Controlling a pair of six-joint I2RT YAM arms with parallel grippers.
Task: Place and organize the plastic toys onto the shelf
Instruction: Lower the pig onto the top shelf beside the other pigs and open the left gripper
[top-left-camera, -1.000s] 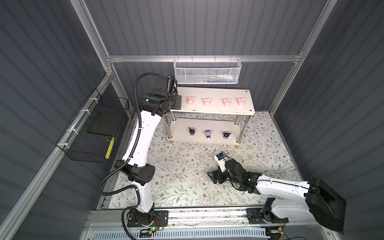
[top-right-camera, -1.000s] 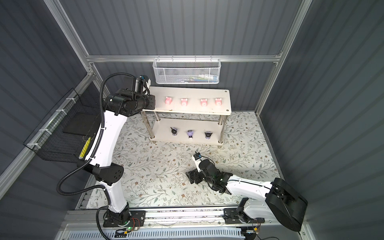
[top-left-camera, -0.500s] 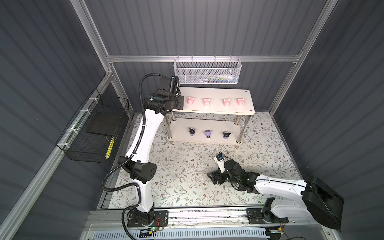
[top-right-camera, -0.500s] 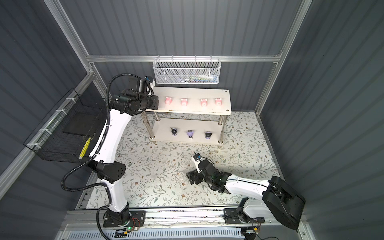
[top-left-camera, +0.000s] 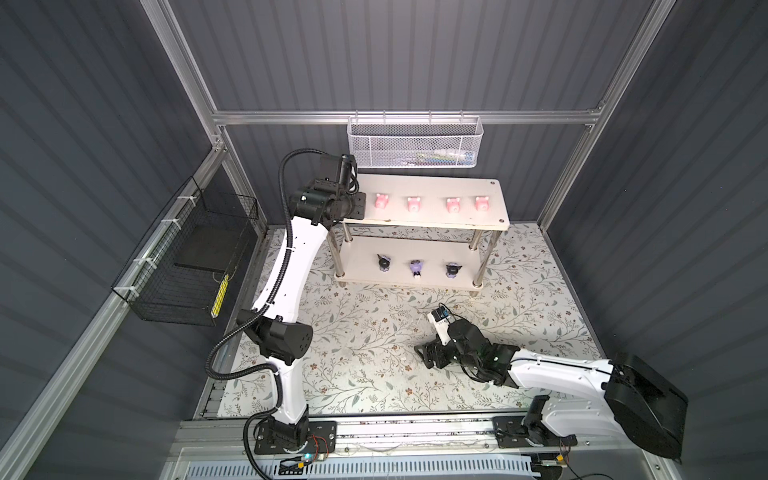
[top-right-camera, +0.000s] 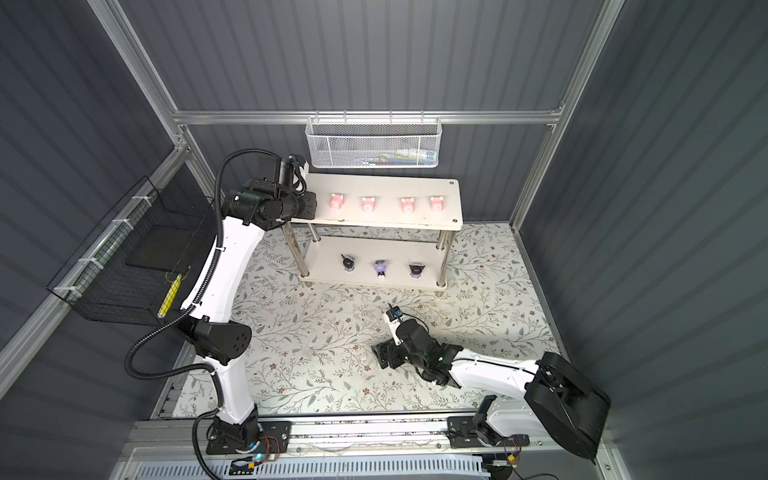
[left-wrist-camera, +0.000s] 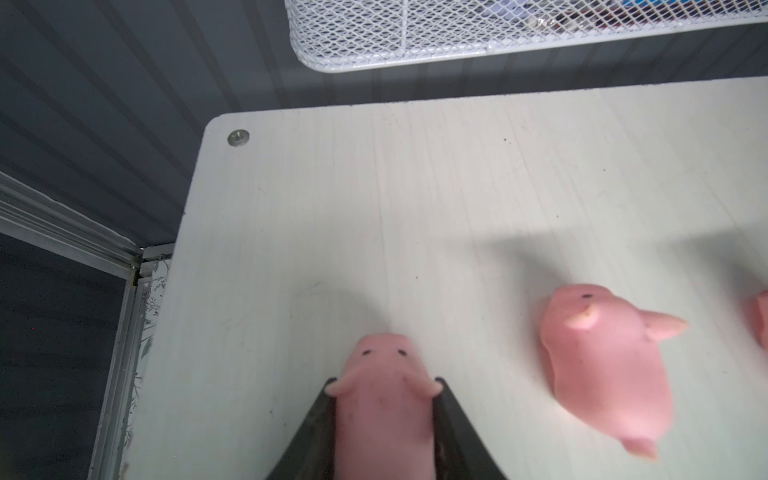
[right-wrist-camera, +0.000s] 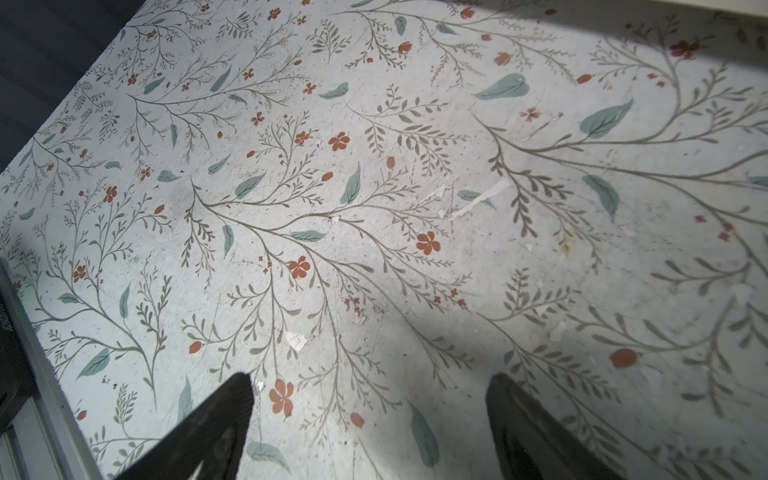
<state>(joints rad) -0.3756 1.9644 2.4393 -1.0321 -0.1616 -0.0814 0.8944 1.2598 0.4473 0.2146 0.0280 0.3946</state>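
Fifth pink pig (left-wrist-camera: 382, 415) is low centre in the left wrist view, over the left end of the shelf (top-left-camera: 494, 210) top board. It's beside the four pink pigs (top-left-camera: 412, 204), likely to extend that row. Purple toys (top-left-camera: 415, 267) hold the lower tier. Left gripper (left-wrist-camera: 384, 384) is narrow, pinching the pig's flanks; can't tell if the pig touches the board. Right gripper (top-left-camera: 430, 358) is spread wide and empty, over the floral worktop (top-left-camera: 365, 332), lower right in a top view.

In both top views the left gripper (top-left-camera: 356, 206) hides the pink pig (left-wrist-camera: 384, 411) between its fingers (left-wrist-camera: 457, 440). The left wrist view's edge cuts off its rear, and whether they clamp it is unclear. The white mesh basket (top-left-camera: 411, 145) has blurred contents.
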